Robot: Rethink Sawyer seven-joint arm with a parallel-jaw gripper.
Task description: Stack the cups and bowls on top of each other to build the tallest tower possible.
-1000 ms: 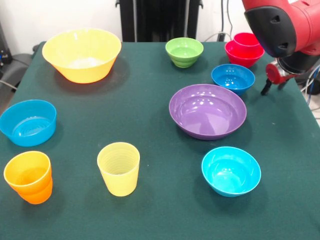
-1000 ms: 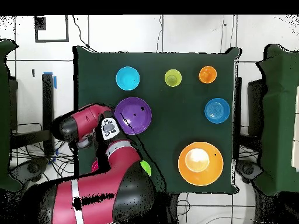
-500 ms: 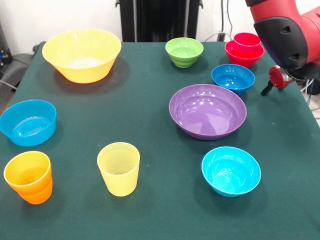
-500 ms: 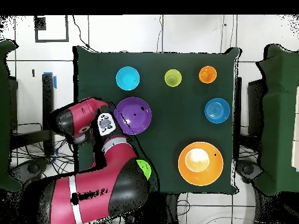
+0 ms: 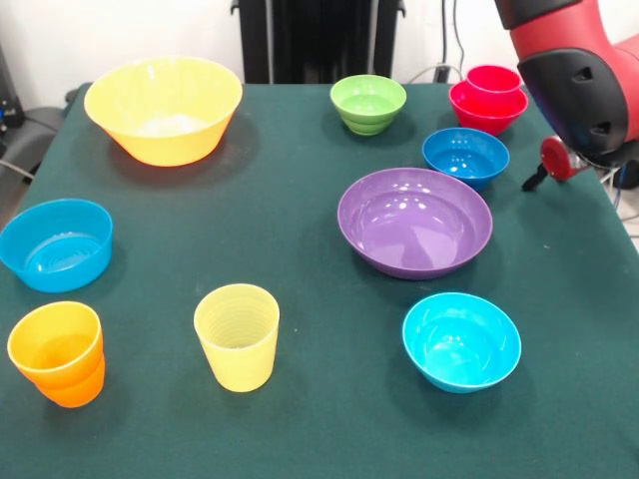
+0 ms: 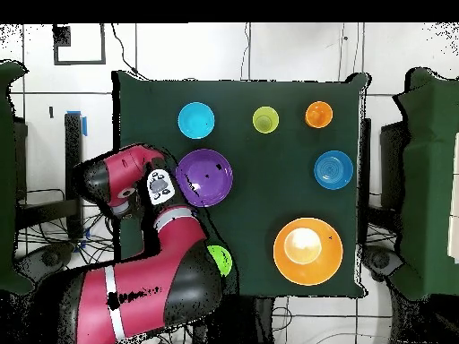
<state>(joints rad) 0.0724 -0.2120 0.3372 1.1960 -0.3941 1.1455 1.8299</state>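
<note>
Front view: a green cloth table [image 5: 300,249] holds all the pieces, well spread out. The red cup [image 5: 493,79] sits nested in the red bowl [image 5: 486,108] at the far right corner, and that short tower is the only stack. Just in front of it is the dark blue bowl [image 5: 465,156], then the wide purple bowl [image 5: 414,221], then the cyan bowl [image 5: 461,340] nearest the camera. The lime green bowl [image 5: 368,103] stands at the far edge, left of the red pair. The big yellow-orange bowl [image 5: 164,108] is at the far left. The light blue bowl [image 5: 56,243] sits at the left edge, with the orange cup [image 5: 58,352] in front of it and the ribbed yellow cup [image 5: 238,335] to its right. All stand upright and apart. The red and black arm [image 5: 574,70] hangs over the right edge beside the dark blue bowl. The gripper [image 5: 547,166] shows only as a red and black part under the arm; whether it is parted or closed cannot be told.

Overhead view: the arm [image 6: 143,260] covers the table's lower left corner, hiding the red stack and the dark blue bowl. Only an edge of the lime green bowl [image 6: 221,260] shows beside it. The purple bowl [image 6: 204,177] lies just beside the arm's end.
</note>
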